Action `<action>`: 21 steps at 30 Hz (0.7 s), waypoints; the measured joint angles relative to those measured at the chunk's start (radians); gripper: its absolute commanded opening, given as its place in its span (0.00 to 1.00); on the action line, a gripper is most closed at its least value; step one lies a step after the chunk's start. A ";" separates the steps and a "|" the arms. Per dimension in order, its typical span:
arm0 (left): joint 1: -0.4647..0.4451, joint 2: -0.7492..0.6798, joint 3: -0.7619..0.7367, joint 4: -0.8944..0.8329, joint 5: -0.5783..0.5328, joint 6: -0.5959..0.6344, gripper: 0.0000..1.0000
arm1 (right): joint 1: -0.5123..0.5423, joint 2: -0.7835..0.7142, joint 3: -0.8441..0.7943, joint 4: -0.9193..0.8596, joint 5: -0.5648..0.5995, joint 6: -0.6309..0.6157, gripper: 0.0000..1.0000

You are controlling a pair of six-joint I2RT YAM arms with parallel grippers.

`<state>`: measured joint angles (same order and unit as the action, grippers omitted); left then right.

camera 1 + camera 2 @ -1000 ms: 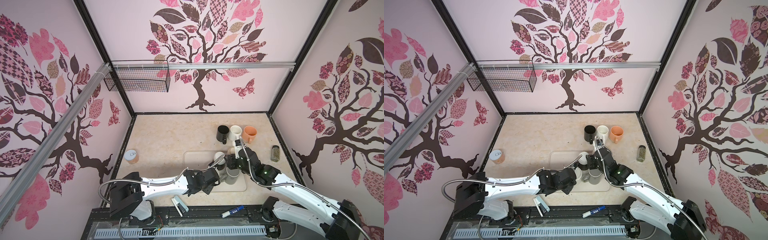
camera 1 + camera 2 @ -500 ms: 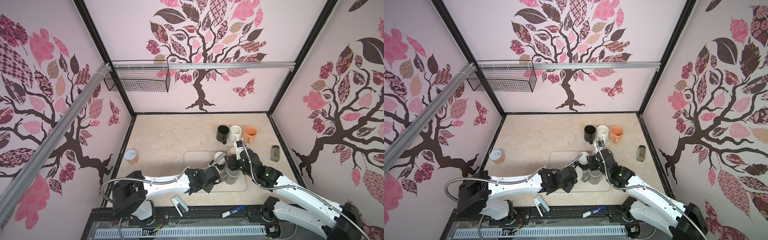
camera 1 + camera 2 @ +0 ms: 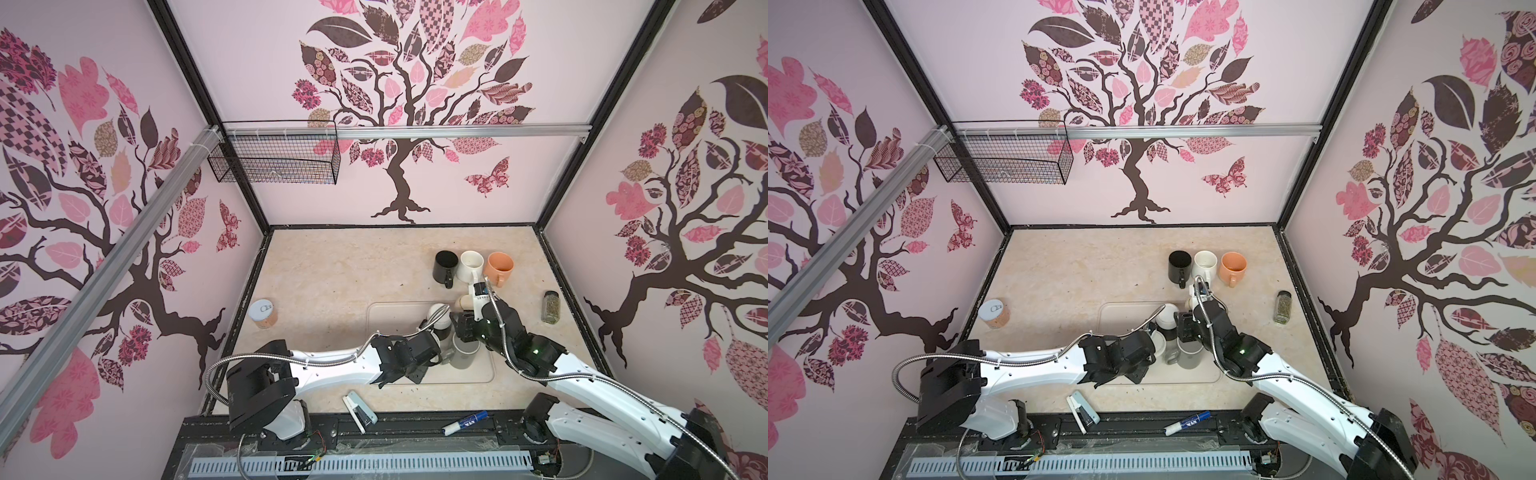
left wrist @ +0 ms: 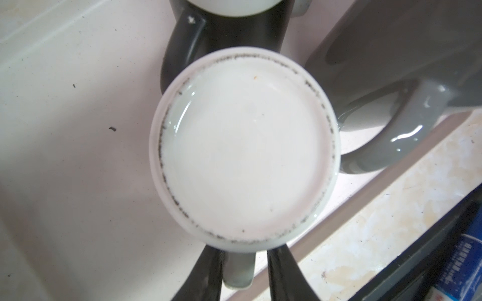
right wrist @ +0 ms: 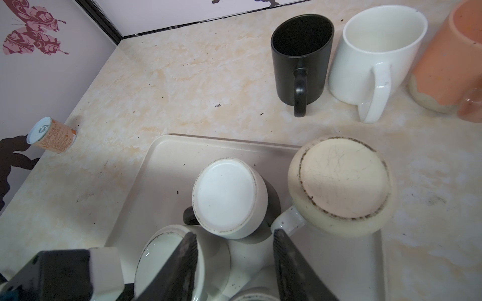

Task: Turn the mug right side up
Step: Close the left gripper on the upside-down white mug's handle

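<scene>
Far left on the table point(image 3: 332, 270) stands a can point(image 3: 262, 313), well apart from the work. Next comes the tray point(image 3: 390, 316), and on it your mug point(image 4: 245, 146): white, bottom up, mouth down on the tray floor, near the tray's front rim.

Your left claw point(image 4: 245, 263) sits at its handle point(image 4: 238, 273), one finger on each side. One finger looks to be against the handle and a sliver of tray shows beside the other, so I read the claw as not yet clamped. Just beyond the mug a dark mug point(image 4: 234, 31) is also upside down, touching it or nearly so. A grey mug point(image 4: 391, 65) crowds it on the other side, handle turned towards it.

Expect the mug to be stiff, fairly heavy and breakable. The glaze shines, so it will likely be slippery. Held by the handle alone it may swing or twist in the jaws as you roll it. Pinch the handle squarely, close to the wall, and lift clear of the neighbours before turning.

Over the same cluster your right claw point(image 5: 234, 263) hangs with its jaws apart and nothing between them. Past it a cream mug point(image 5: 341, 179) sits upside down by the tray's far rim. Behind is a row of upright mugs point(image 3: 470, 266), and at far right a spice jar point(image 3: 551, 306).
</scene>
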<state>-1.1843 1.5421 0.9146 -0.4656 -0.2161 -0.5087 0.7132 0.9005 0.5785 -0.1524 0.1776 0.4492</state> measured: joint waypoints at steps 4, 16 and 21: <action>0.002 0.006 0.000 0.000 0.001 -0.001 0.26 | 0.000 -0.003 0.000 0.000 0.000 0.000 0.51; 0.008 0.010 0.000 0.005 0.000 0.002 0.00 | 0.000 -0.004 0.000 0.000 -0.017 0.000 0.49; 0.011 0.008 0.001 -0.002 -0.007 0.006 0.00 | 0.000 -0.007 0.000 -0.001 -0.026 0.000 0.48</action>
<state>-1.1728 1.5505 0.9154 -0.4675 -0.2230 -0.5030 0.7132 0.8932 0.5785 -0.1535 0.1520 0.4492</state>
